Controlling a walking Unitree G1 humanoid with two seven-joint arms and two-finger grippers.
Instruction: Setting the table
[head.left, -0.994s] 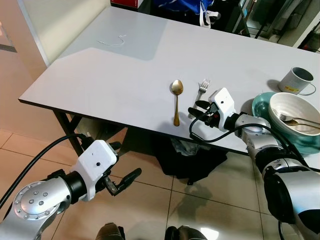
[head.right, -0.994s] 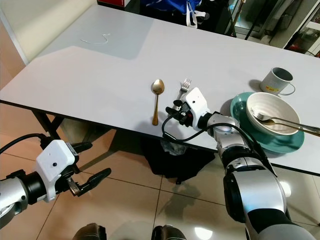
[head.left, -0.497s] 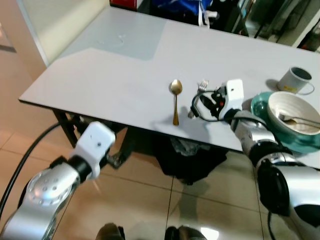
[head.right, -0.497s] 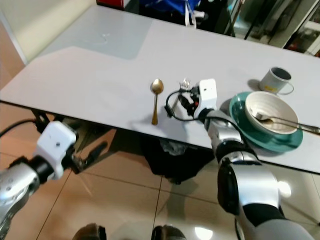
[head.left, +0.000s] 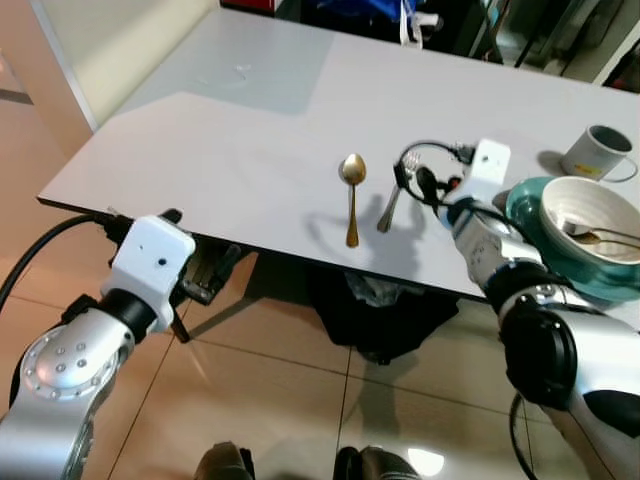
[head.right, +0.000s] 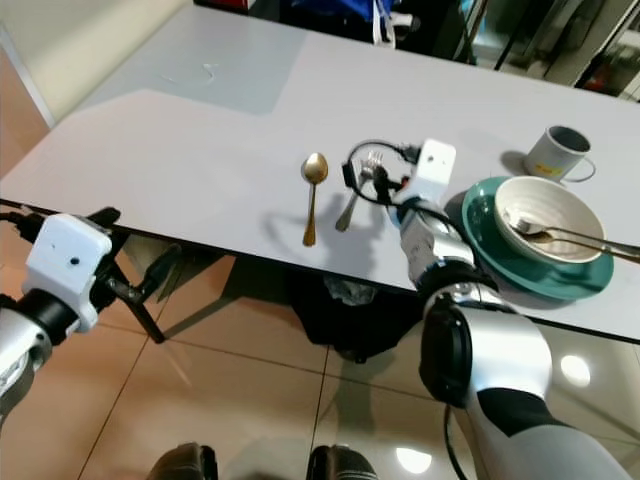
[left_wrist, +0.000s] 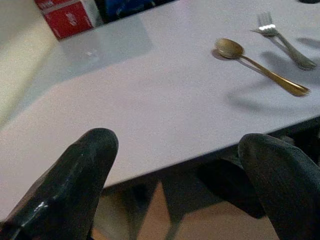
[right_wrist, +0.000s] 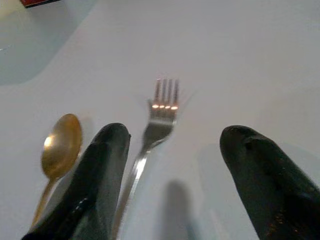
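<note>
Grey tabletop (head.left: 220, 150) runs across the upper half of the left eye view, with a gold spoon (head.left: 351, 194) at centre and a silver fork (head.left: 393, 194) just to its right. A second ago the right claw (head.left: 428, 186) hung off the near edge below the fork; it has since moved further in and now sits low over the surface at the fork, not gripping it. At far right a white bowl (head.left: 590, 225) with cutlery in it rests on a teal plate (head.left: 524, 208), with a white mug (head.left: 594, 153) above them. The left claw (head.left: 190, 262), low over the tiles before, has risen to the tabletop's near edge at lower left.

Right eye view: the same layout, spoon and fork side by side at centre.

Left wrist view: the left claw's two fingers (left_wrist: 75, 185) are spread wide with nothing between them, aimed at the table edge; spoon and fork lie in the upper right.

Right wrist view: the right claw's fingers (right_wrist: 95, 175) are wide apart and empty, the fork's handle running beside one finger, the spoon at lower left.
</note>
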